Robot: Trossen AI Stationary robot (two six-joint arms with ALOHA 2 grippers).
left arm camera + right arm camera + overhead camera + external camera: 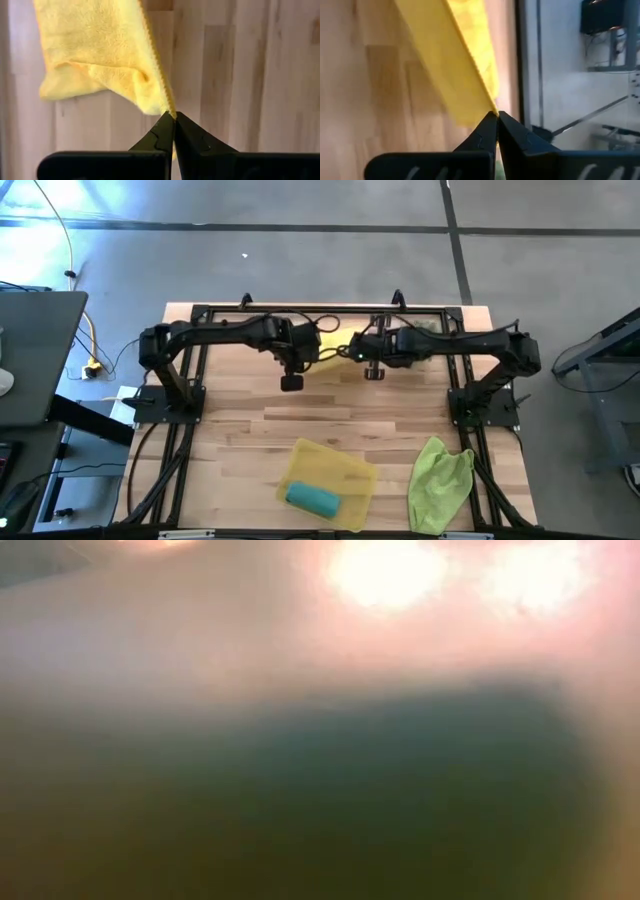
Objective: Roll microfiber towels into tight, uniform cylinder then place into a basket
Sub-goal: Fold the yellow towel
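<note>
Since your left gripper (174,116) and right gripper (497,114) each pinch a corner of the yellow towel (330,350) at the table's far edge, presumably to spread it for rolling, the basket (350,472) waits near you holding the rolled teal towel (312,498), the lime green towel (440,480) beside it.

A light wooden bench (250,430) was seen on a grey floor (300,260); a yellow cable (92,340) lay at its left.

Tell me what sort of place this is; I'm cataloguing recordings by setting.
Probably a robotics lab or workshop: a wooden table standing on a bare concrete floor, loose cables trailing beside it, and a dark desk to one side.
</note>
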